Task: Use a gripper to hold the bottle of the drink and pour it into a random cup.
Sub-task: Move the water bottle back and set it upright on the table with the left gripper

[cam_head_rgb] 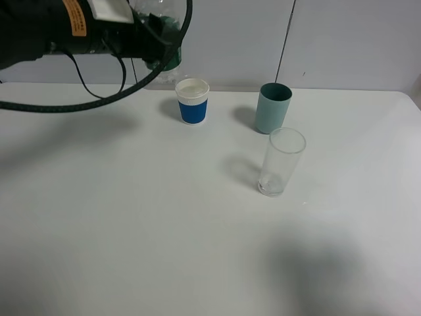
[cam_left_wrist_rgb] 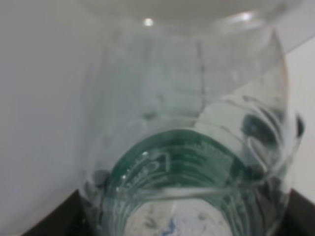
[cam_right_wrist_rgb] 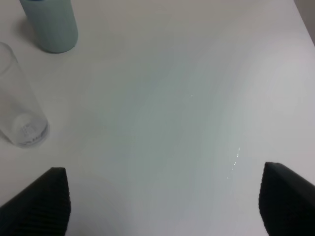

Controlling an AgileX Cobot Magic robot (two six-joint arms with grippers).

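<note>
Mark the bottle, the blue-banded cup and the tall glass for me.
bottle (cam_head_rgb: 164, 33), exterior high view, green label, near the left pincer.
blue-banded cup (cam_head_rgb: 193, 110), exterior high view, blue band.
tall glass (cam_head_rgb: 281, 162), exterior high view, clear wall.

The left gripper (cam_head_rgb: 154, 33) reaches in from the exterior high view's ten o'clock corner, raised above the table, jaws closed on the bottle (cam_head_rgb: 164, 39). The right gripper (cam_right_wrist_rgb: 162, 206) hangs with fingers (cam_right_wrist_rgb: 37, 204) spread wide, holding nothing.
</note>
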